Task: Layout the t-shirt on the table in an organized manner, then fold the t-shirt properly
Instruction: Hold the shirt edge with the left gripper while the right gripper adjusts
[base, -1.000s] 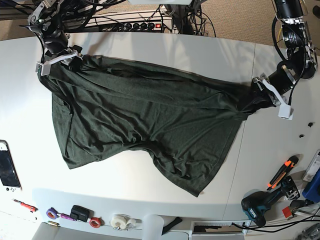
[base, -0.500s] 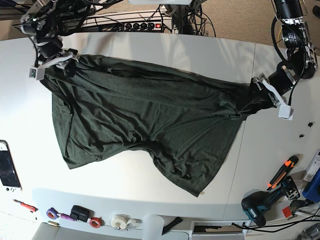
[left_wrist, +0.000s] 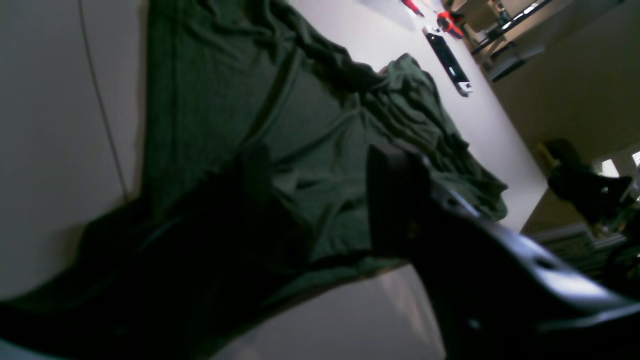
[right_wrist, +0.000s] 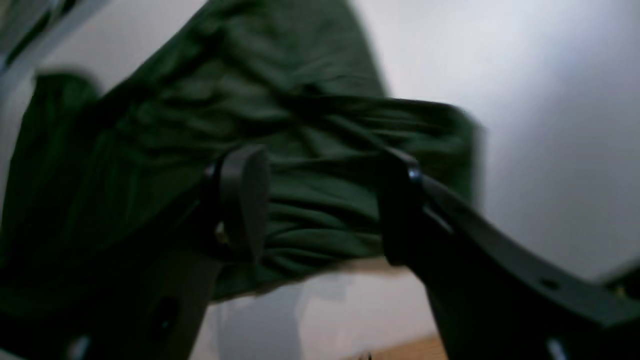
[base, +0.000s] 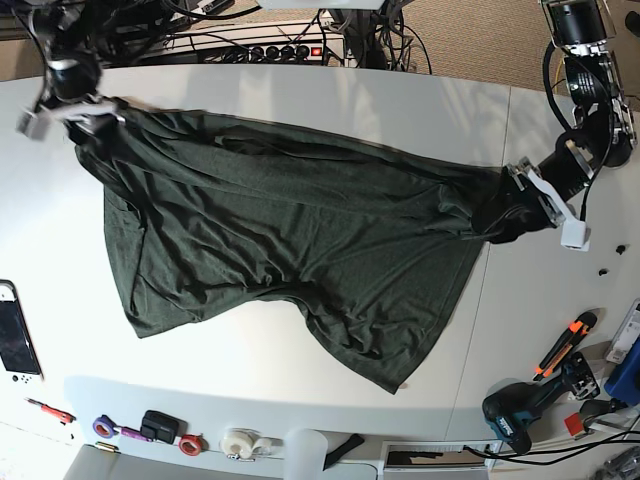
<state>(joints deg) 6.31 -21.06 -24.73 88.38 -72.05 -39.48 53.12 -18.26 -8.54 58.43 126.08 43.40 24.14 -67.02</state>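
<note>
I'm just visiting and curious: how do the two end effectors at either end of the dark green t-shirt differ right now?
The right end effector stands plainly open, with the dark green cotton t-shirt loose between its fingers; both fingers of the left end effector show, and it is part open. The right one sits at the shirt's far corner, near the white table's back edge; the left one meets a bunched, twisted end nearer a side. Both are dark, and at the shirt's ends.

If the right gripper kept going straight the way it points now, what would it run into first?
Most likely the t-shirt. In the right wrist view the right gripper stands open with bunched green fabric directly ahead between its fingers; depth is unclear because the view is blurred.
</note>
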